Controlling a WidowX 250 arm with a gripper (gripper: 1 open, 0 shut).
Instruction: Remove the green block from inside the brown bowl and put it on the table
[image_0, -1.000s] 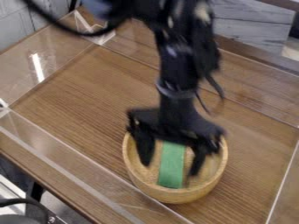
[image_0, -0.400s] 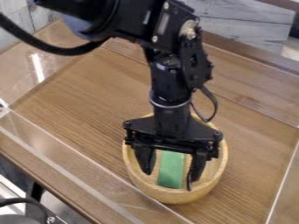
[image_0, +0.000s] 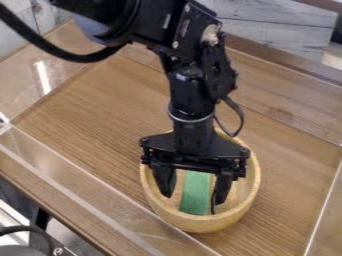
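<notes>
black arm plunges straight down, gripper (image_0: 195, 186) spread wide, fingers dipping inside the brown bowl (image_0: 199, 216) either side of the green block (image_0: 198, 191) lying in it, on the table (image_0: 100, 110).

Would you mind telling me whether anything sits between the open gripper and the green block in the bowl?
Nothing visible does. The gripper points down with its jaws open, one finger on each side of the green block, which lies alone in the brown bowl. Only the bowl's rim surrounds them.

A brown wood-grain surface (image_0: 100, 110) edged by clear walls (image_0: 80, 175) carries a round tan wooden bowl (image_0: 201, 216) near its front edge.
</notes>
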